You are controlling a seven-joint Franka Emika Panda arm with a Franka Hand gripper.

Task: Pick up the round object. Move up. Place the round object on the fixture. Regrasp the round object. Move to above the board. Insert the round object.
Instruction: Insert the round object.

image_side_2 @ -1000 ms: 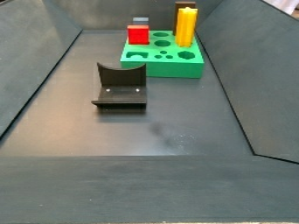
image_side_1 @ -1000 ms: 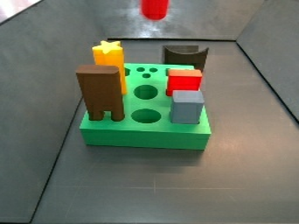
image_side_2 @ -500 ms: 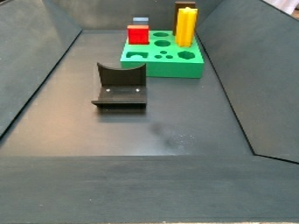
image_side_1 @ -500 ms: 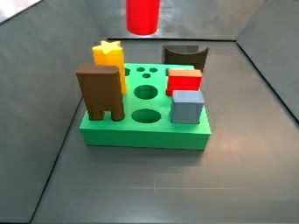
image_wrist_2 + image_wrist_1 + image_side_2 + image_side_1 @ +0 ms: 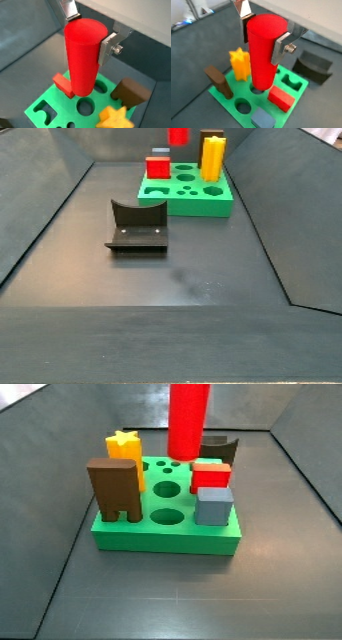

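Your hand (image 5: pixel 262 31) is pinching the round object (image 5: pixel 264 52) near its top end, one silver finger (image 5: pixel 281 47) pressed flat on one side of the peg and the other finger (image 5: pixel 69 9) on the opposite side. The peg hangs upright from the hand, and its lower end sits directly above the board (image 5: pixel 244 95).

In both wrist views you look down the length of the peg onto the green slab. Below the hand, a wrist view shows the brown arch block (image 5: pixel 218 81) standing on one edge of the board, the yellow star block (image 5: pixel 239 62) just beside the peg, the red cube (image 5: pixel 282 97) on the peg's other side, and a grey block (image 5: pixel 262 120) at the near corner. The fixture (image 5: pixel 315 66) sits on the floor off the board, well apart from the hand.

In a side view the round object (image 5: pixel 189 421) runs down from the top edge, its lower end near the red cube (image 5: pixel 211 477) and in front of the fixture (image 5: pixel 214 448); you cannot tell from here whether it touches the board (image 5: pixel 167 534). The hand itself is out of frame in both side views.
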